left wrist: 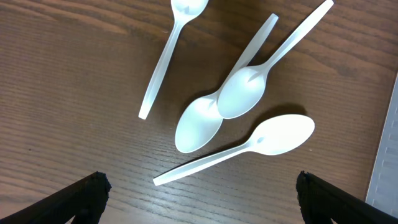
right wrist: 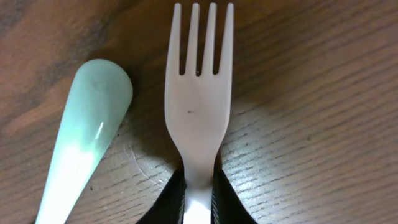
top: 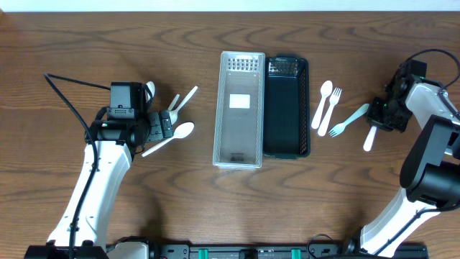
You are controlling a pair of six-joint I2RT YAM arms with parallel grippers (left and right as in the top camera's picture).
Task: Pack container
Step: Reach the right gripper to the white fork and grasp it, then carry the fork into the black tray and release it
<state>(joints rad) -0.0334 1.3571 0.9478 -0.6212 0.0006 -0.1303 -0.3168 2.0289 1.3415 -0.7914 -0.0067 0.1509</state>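
Grip looks firm: right gripper (right wrist: 198, 200) clamps the white plastic fork (right wrist: 199, 106), well apart from the clear rectangular plastic container (top: 218, 108). The left gripper (left wrist: 199, 194) gapes over 4 white plastic spoons (left wrist: 205, 118). Best lift level, align lengthwise.

Background is basically one table (top: 287, 208): a dark brown wood-grain top filling nearly the whole overhead frame. The grain runs left to right, with wavy swirls at upper left and lower right. A thin pale strip (top: 230, 4) runs along the top edge of the frame, past the table's far edge; can't tell if it's wall or floor. Lighting is diffuse from above, with soft, short shadows on the wood. Left wrist view shows the same surface, matte, with fine grain lines running diagonally. Right wrist view is a close-up of the grain, with a pale sheen at centre and lower right and darker wood at upper left.
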